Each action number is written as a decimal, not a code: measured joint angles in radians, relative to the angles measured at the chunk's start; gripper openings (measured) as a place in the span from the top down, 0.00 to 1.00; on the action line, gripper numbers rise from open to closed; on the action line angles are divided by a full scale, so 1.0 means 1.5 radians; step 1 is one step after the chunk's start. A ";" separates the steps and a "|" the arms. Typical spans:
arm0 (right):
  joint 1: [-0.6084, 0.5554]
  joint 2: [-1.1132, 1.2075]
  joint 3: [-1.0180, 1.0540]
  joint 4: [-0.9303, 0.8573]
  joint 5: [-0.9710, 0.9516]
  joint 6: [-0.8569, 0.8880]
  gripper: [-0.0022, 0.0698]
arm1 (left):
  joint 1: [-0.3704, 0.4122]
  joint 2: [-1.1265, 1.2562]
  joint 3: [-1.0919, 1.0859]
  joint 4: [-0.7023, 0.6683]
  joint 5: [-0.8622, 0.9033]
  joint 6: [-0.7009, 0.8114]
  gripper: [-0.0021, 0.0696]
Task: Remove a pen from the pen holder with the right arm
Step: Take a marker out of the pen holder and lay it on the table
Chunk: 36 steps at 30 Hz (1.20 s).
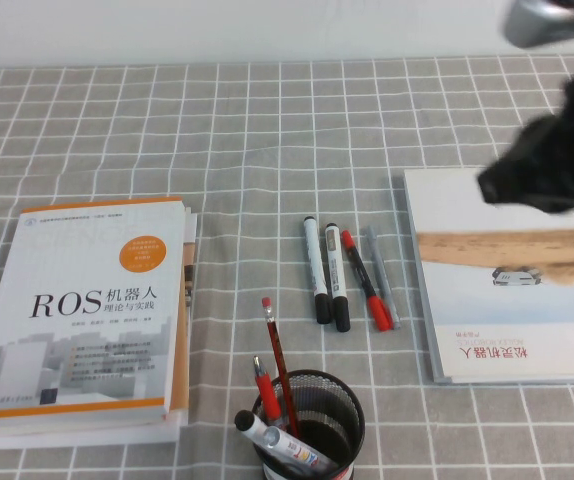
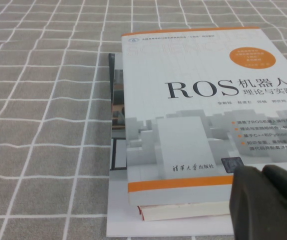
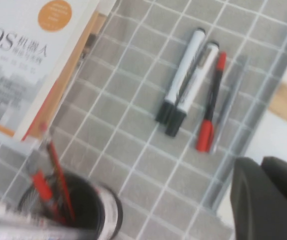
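Well apart from pen holder [image 1: 352, 425], left and right jaws hover.

A grey checked tablecloth [image 1: 247, 130] fills the frame. At lower left a white-and-orange ROS robotics book [image 1: 82, 310] tops a small stack. In the centre two black-capped markers [image 1: 316, 268], a red pen [image 1: 364, 282] and a grey pen [image 1: 383, 278] lie side by side. A white book [image 1: 507, 330] lies at right.

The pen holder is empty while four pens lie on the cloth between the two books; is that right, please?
No: the pen holder holds a red pencil, a red pen and two markers, as the high view shows. Four pens do lie between the ROS book and the right book. The right gripper, shut, hovers over the right book; the left gripper is above the ROS book.
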 joint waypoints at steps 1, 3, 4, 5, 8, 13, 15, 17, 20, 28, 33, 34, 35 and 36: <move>0.000 -0.032 0.026 0.000 -0.006 0.005 0.99 | 0.000 0.000 0.000 0.000 0.000 0.000 0.98; 0.000 -0.093 0.077 0.000 -0.018 0.005 0.99 | 0.000 0.000 0.000 0.000 0.000 0.000 0.98; 0.000 -0.116 0.095 0.002 -0.017 0.005 0.99 | 0.000 0.000 0.000 0.000 0.000 0.000 0.98; 0.000 -0.148 0.118 0.007 -0.009 0.005 0.99 | 0.000 0.000 0.000 0.000 0.000 0.000 0.98; 0.000 -0.211 0.152 0.022 0.048 0.005 0.99 | 0.000 0.000 0.000 0.000 0.000 0.000 0.98; 0.000 -0.279 0.160 0.001 0.167 0.005 0.99 | 0.000 0.000 0.000 0.000 0.000 0.000 0.98; 0.000 -0.291 0.160 -0.013 0.183 0.005 0.99 | 0.000 0.000 0.000 0.000 0.000 0.000 0.98; 0.000 -0.296 0.160 -0.030 0.191 0.005 0.99 | 0.000 0.000 0.000 0.000 0.000 0.000 0.98; 0.000 -0.297 0.169 -0.059 0.187 0.005 0.99 | 0.000 0.000 0.000 0.000 0.000 0.000 0.98; -0.153 -0.422 0.395 -0.015 -0.111 -0.029 0.99 | 0.000 0.000 0.000 0.000 0.000 0.000 0.98; -0.237 -0.556 0.625 0.068 -0.337 -0.084 0.99 | 0.000 0.000 0.000 0.000 0.000 0.000 0.98; -0.246 -0.585 0.672 0.085 -0.378 -0.088 0.99 | 0.000 0.000 0.000 0.000 0.000 0.000 0.98; -0.251 -0.614 0.716 0.099 -0.417 -0.090 0.99 | 0.000 0.000 0.000 0.000 0.000 0.000 0.98; -0.256 -0.636 0.749 0.110 -0.446 -0.092 0.99 | 0.000 0.000 0.000 0.000 0.000 0.000 0.98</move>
